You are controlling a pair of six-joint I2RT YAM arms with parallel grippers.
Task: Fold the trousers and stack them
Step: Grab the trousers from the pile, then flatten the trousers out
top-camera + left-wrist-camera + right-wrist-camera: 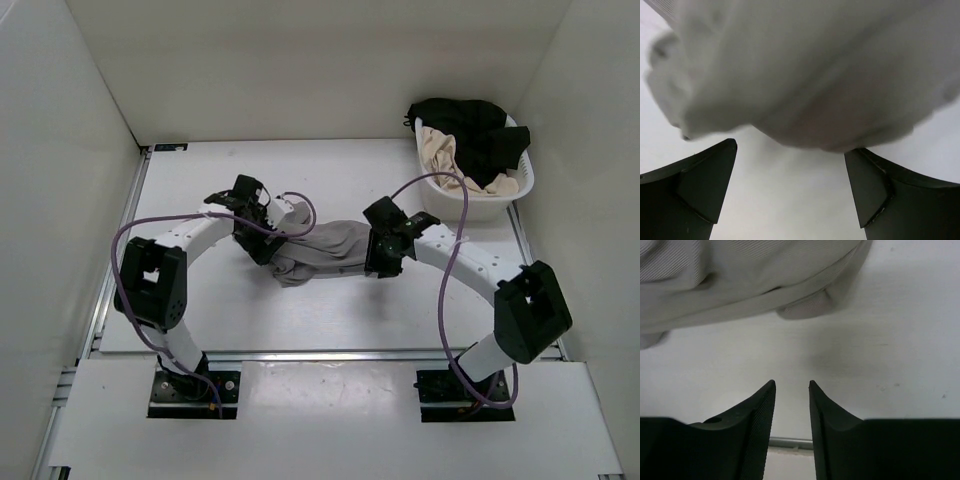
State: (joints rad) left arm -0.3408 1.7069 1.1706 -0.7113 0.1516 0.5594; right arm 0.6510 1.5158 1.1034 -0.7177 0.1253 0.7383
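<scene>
The grey trousers (320,250) lie bunched in a crumpled heap on the white table, between the two grippers. My left gripper (262,246) is at the heap's left end; in the left wrist view its jaws stand wide open (790,150) with the blurred grey fabric (805,75) just beyond the tips, nothing between them. My right gripper (380,262) is at the heap's right end; in the right wrist view its jaws (792,385) are slightly apart and empty, and the trousers (740,280) lie a short way ahead of the fingertips.
A white laundry basket (500,200) at the back right holds a black garment (470,135) and a beige cream garment (438,148). White walls enclose the table on three sides. A metal rail (330,354) runs along the near edge.
</scene>
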